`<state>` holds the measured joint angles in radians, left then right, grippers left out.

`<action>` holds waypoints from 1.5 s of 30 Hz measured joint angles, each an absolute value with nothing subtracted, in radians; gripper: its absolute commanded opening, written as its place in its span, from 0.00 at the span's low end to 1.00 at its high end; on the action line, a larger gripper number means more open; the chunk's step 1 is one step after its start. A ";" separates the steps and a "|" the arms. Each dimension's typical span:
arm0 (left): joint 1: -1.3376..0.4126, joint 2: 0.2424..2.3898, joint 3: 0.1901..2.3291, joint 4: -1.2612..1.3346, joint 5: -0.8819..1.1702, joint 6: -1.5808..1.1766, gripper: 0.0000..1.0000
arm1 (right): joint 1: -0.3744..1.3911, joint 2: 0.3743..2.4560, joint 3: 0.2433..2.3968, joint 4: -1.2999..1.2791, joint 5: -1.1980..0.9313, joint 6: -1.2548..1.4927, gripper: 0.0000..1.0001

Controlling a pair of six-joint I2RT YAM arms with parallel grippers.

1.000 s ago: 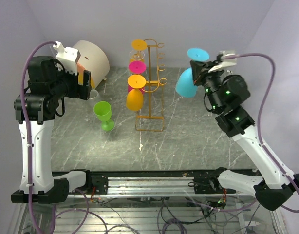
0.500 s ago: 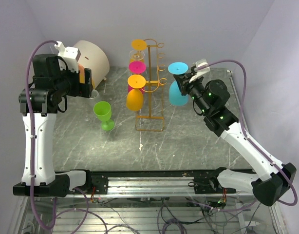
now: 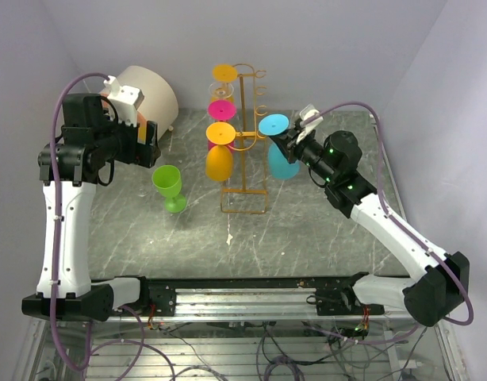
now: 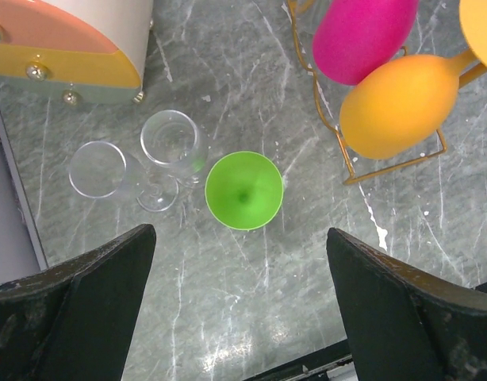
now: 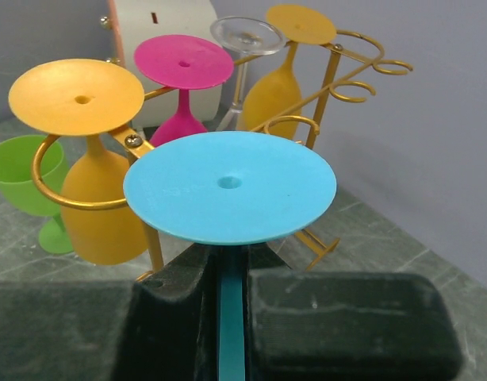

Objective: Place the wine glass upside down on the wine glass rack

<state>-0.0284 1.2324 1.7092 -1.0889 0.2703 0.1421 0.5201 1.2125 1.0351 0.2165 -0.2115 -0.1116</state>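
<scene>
one sky-blue plastic wine glass [image 3: 280,163] upside down in the air, round foot on top, thin stem clamped between the nearly closed black fingers of the right gripper [image 5: 231,278]. hanging just right of the tall orange-yellow wire rack [image 3: 243,103], foot near an empty loop on that side; touching the wire or not, cannot tell. on the rack's left side two orange glasses [image 3: 219,161] and one pink glass [image 3: 221,109], all inverted. left gripper [image 4: 239,232] high above the grey marbled table [image 4: 228,302], fingers spread wide, holding nothing; below it one upright green glass [image 4: 243,190], two clear glasses [image 4: 174,143] beside.
</scene>
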 measured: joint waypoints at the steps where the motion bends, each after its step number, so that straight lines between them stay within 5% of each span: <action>1: -0.028 1.232 1.707 -1.089 0.275 0.143 1.00 | 0.519 1.213 1.035 0.219 -0.227 -0.117 0.00; 34: -0.027 1.235 1.621 -1.069 0.318 0.160 1.00 | 0.503 1.325 1.039 0.275 -0.356 -0.150 0.01; 40: -0.027 1.272 1.560 -1.061 0.324 0.189 0.93 | 0.503 1.337 1.039 0.280 -0.360 -0.116 0.67; 45: -0.035 1.357 1.518 -1.059 0.314 0.211 0.90 | 0.501 1.302 0.968 0.290 -0.327 -0.097 0.79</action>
<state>-0.0349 1.3571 1.5177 -1.0592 0.3141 0.2111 0.5014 1.3018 0.9680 0.2901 -0.3267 -0.0967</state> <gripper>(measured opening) 0.913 0.726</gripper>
